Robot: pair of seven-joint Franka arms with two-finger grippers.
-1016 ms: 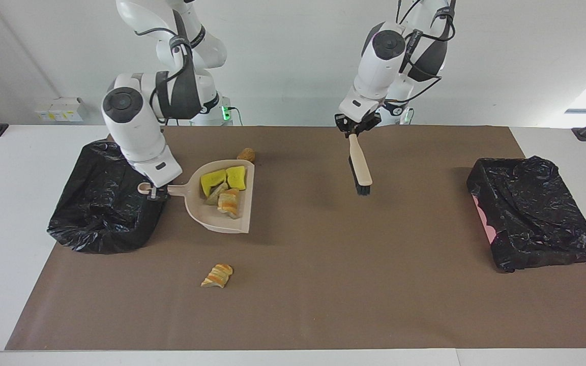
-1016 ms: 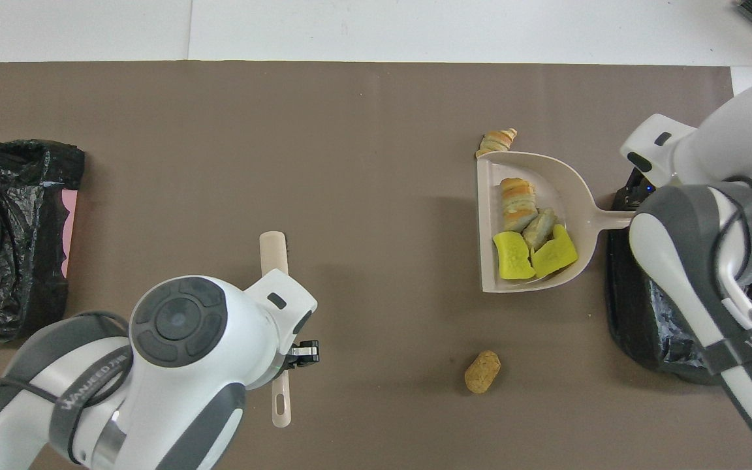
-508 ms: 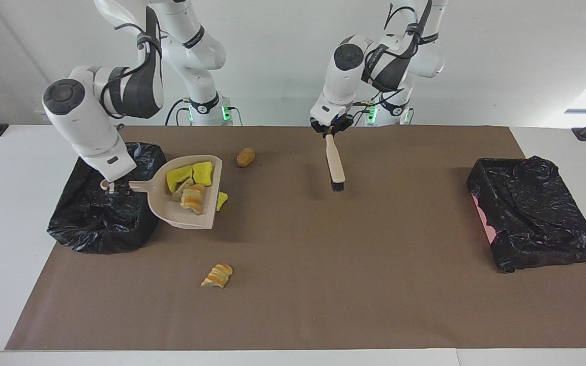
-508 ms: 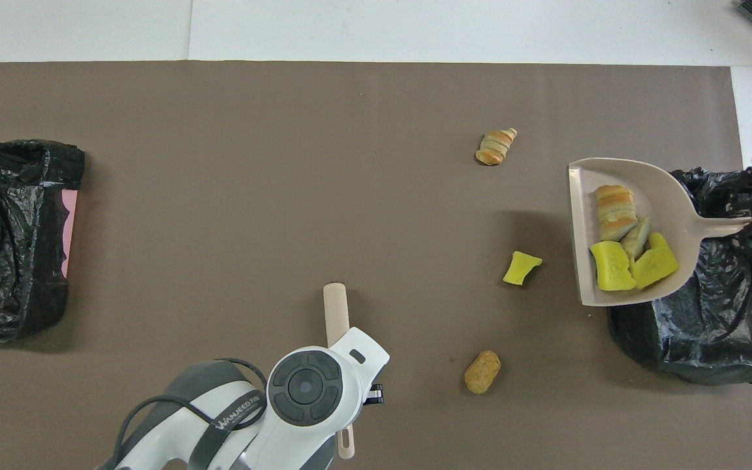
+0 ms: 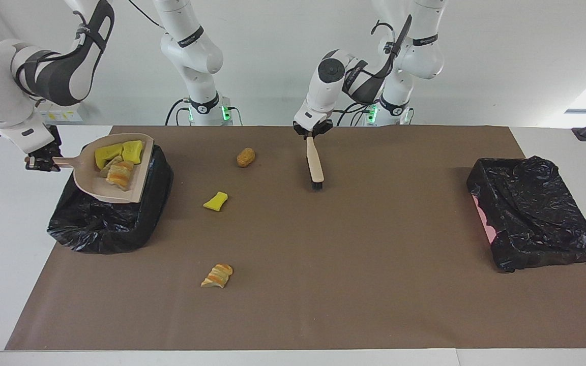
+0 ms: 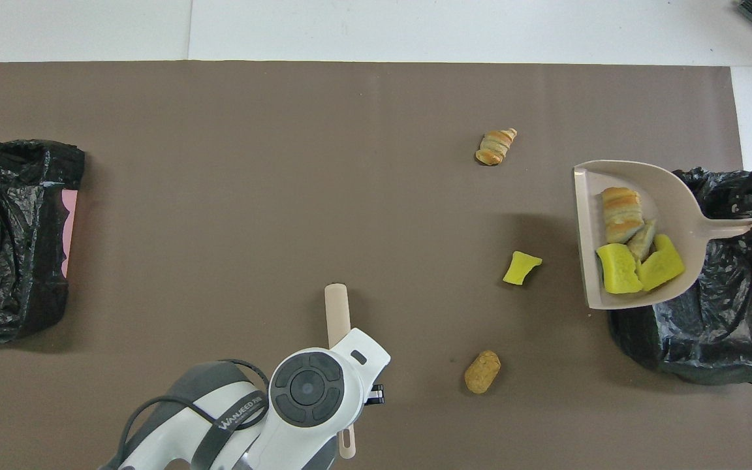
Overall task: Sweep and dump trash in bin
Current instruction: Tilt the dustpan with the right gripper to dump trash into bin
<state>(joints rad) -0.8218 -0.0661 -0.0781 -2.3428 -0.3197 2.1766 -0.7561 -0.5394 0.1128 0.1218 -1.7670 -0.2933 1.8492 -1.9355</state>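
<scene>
Over the black-lined bin [image 5: 105, 218], heaped in the beige dustpan [image 5: 94, 188] gripped by the right tool [image 5: 38, 162]: yellow, tan and orange-striped trash [image 5: 117, 162]; three chunks loose on the tabletop [image 5: 323, 284]. Left tool [image 5: 312, 132] clamped on the brush [image 5: 315, 165].

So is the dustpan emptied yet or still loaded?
Still loaded. The dustpan hangs over the bin at the right arm's end, held by the right pincer, with four pieces of trash lying in it.
</scene>
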